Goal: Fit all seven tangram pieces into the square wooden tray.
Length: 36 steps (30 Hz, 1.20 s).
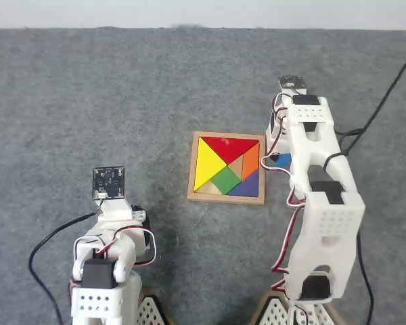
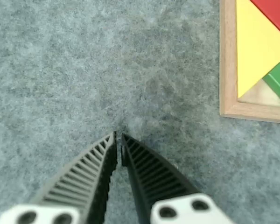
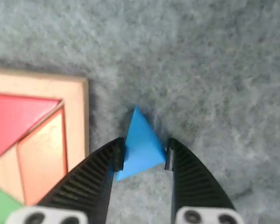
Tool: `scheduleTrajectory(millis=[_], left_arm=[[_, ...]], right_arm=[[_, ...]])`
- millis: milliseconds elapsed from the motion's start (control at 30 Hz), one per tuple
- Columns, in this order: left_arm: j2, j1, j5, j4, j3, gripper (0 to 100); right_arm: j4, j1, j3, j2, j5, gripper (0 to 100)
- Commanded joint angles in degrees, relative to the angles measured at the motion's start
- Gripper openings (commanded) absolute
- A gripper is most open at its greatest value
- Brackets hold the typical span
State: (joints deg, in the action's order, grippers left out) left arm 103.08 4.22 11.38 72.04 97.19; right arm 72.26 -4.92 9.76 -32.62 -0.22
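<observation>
Right gripper (image 3: 142,156) clamped on the blue triangle (image 3: 141,142) just right of the tray (image 1: 191,169) at mid-frame (five pieces apparently seated, two gaps bare); left gripper (image 2: 119,137), jaws together and empty, at lower left.

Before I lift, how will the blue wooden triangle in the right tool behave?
Probably stiff: the blue wooden triangle shows crisp straight edges in the right tool. Likely light, being small and flat. It may pivot or squirt out, since the fingers press on slanted edges.
</observation>
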Motion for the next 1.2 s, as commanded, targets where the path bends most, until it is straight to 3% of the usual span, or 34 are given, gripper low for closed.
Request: scheduleTrajectory(millis=[0,267,500,633,933,1167], left_arm=[[1.14,0.35,-0.88,0.26,-0.75,1],[1.14,0.35,-0.88,0.26,-0.75,1],[1.14,0.35,-0.88,0.26,-0.75,1],[1.14,0.35,-0.88,0.26,-0.75,1],[1.14,0.35,-0.88,0.26,-0.75,1],[1.14,0.35,-0.88,0.26,-0.75,1]], right_arm=[[4.18,-0.84,0.35,8.04,3.78,9.4],[0.57,-6.02,-10.02,17.45,8.0,9.4],[-11.91,-14.37,-29.45,33.8,15.21,9.3],[-13.14,-16.75,-33.93,40.04,16.0,9.3],[-12.79,-27.65,-32.53,37.85,26.9,9.3],[-12.7,-30.11,-27.69,28.79,27.43,9.3]])
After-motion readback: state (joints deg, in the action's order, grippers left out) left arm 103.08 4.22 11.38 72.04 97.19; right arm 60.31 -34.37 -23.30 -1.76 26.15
